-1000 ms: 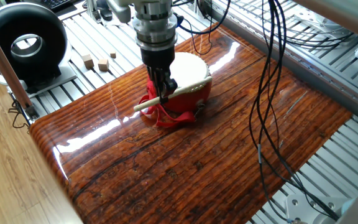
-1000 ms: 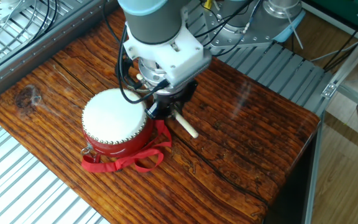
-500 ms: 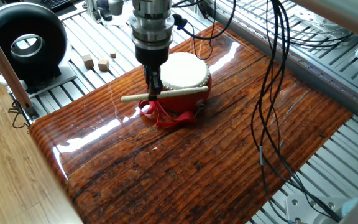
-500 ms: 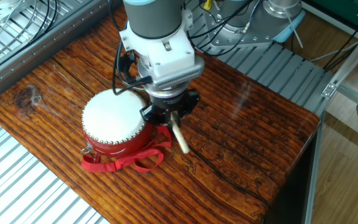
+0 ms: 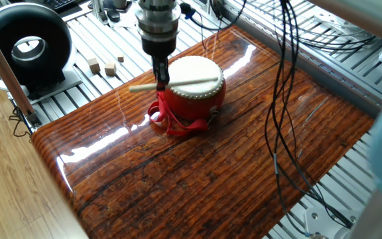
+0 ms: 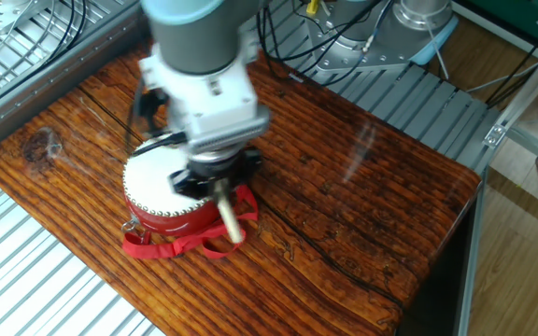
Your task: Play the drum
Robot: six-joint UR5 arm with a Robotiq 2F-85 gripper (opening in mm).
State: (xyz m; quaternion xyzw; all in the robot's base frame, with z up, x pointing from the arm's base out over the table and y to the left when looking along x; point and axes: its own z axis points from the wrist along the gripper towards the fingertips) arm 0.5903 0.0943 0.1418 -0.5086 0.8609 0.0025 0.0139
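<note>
Clamped in the claw (image 5: pixel 160 82) is a pale wooden drumstick (image 5: pixel 175 83), the jaws being closed on it near its midpoint, as seen left of centre in the upper part of one fixed view. The stick is held roughly level and crosswise, so that one end is extended over the drum (image 5: pixel 194 89) while the other end projects past the drum's left side; such a hold is judged to let the shaft or tip be brought down on the skin by a small drop or tilt of the wrist. Whether the stick is touching the skin at this instant cannot be told. In the other fixed view the claw (image 6: pixel 211 187) is blurred, and the drumstick (image 6: pixel 229 212) is seen pointing toward the lower edge of the frame over the front of the drum (image 6: pixel 166 201). The drum is placed on the glossy wooden table (image 5: pixel 231 166), toward its upper left part. A red barrel body, a cream-white skin, a studded rim and loose red ribbon straps (image 5: pixel 171 123) spread on the table beside it are shown.
</note>
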